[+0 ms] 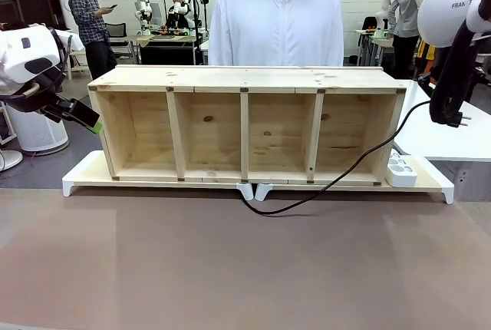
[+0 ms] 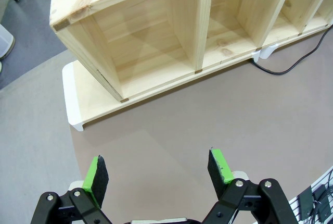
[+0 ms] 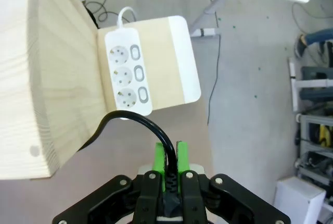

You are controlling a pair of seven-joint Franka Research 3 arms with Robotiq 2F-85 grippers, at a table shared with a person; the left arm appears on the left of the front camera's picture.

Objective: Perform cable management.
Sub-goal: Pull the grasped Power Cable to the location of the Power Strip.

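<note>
**Black cord pinched at plug end, held above the strip**

Black cable (image 1: 337,179) runs from the table in front of the wooden shelf (image 1: 245,123), up past the shelf's right end, to the right gripper (image 3: 170,156). Green pads pressed together on the cord near its plug (image 1: 462,121), held aloft. White power strip (image 3: 127,71) sits below on the wooden riser (image 3: 182,57), beside the shelf; sockets look free. Left gripper (image 2: 160,174) spread wide, holding nothing, hovering over bare table at the shelf's left end.

Step, as judged: carrying the plug end. Next likely needs lowering and aligning the pins over a socket, or routing the slack loop.
</note>
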